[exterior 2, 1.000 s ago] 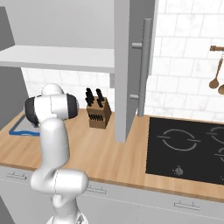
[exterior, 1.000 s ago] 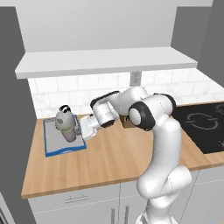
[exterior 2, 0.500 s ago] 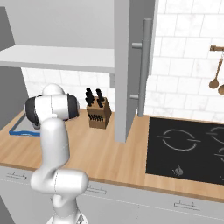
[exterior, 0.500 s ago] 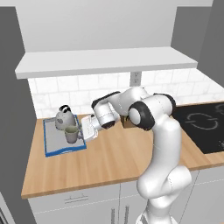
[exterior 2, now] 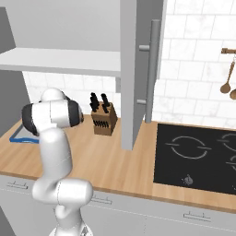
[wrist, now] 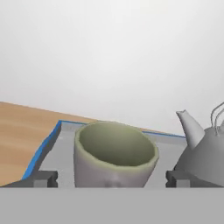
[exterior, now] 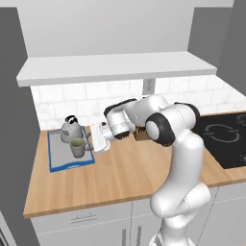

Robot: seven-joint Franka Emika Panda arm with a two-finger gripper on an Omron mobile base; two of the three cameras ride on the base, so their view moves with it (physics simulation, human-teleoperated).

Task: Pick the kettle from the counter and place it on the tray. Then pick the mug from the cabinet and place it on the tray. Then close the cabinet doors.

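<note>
The mug [exterior: 77, 147] is standing upright on the tray [exterior: 57, 153], just beside the kettle [exterior: 70, 129], which is sitting at about eleven o'clock from it in the left base view; both are resting inside the raised blue rim, so the two placing steps appear complete. The tray is lying at the nine o'clock end of the counter [exterior: 120, 178], against the tiled wall. The gripper [exterior: 91, 142] is sitting at three o'clock of the mug, its jaws spread wide, and the hand view is showing one finger tip [wrist: 41, 179] at each side of the mug [wrist: 114, 159] with a gap between pad and wall, so nothing is being held. The cabinet door [exterior 2: 133, 69] is standing open, edge-on to the right of the knife block [exterior 2: 103, 120]; closing the doors is judged the remaining step.
</note>
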